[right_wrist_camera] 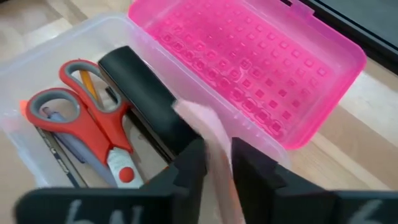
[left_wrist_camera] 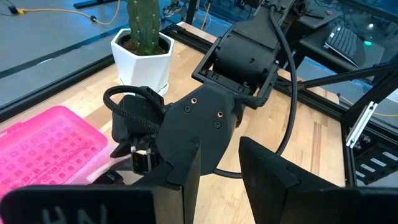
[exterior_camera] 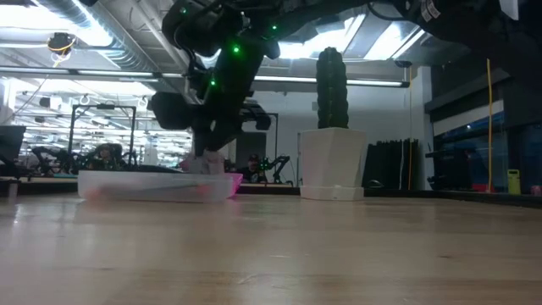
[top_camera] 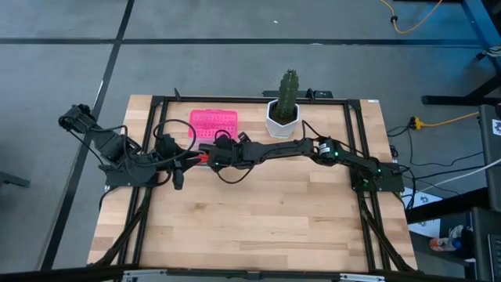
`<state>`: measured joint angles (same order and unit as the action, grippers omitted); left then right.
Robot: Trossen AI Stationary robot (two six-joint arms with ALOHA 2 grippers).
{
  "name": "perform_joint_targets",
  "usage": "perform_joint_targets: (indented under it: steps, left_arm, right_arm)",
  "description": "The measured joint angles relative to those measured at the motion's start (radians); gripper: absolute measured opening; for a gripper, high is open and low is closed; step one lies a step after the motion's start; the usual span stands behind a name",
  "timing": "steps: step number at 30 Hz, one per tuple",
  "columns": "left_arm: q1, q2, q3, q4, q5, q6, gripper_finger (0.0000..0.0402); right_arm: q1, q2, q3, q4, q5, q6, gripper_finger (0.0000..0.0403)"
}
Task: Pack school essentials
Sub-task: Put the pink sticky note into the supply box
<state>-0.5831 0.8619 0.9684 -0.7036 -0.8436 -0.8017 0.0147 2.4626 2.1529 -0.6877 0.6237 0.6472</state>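
Pale butcher-block wood forms the work surface (top_camera: 258, 219), with a green cactus in a white pot (top_camera: 283, 110) at 12 o'clock.

Step in hand: placing the pink square pad (right_wrist_camera: 214, 146) into the clear plastic box (right_wrist_camera: 37, 74), whose pink hinged lid (right_wrist_camera: 249, 56) lies open. The box sits at roughly 11 o'clock on the surface. The right claw (right_wrist_camera: 217, 165) is above the box with the pad upright between its fingers; the jaws stand narrow, and whether the grip has loosened cannot be told.

Already in the box: red-handled scissors (right_wrist_camera: 93, 118), a black oblong block (right_wrist_camera: 143, 99), an orange pencil (right_wrist_camera: 90, 84) and thin pens (right_wrist_camera: 59, 158).

The left claw (left_wrist_camera: 217, 168), jaws apart and empty, waits at 9 o'clock beside the box.

Next move, as judged: open fully, lift clear, then close the lid.
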Motion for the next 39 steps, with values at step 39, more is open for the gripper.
perform_joint_targets:
  steps: [39]
  left_arm:
    - [0.0, 0.0, 0.0, 0.0, 0.0, -0.002, 0.0105]
  right_arm:
    - [-0.002, 0.0, 0.0, 0.163, -0.147, -0.001, 0.0164]
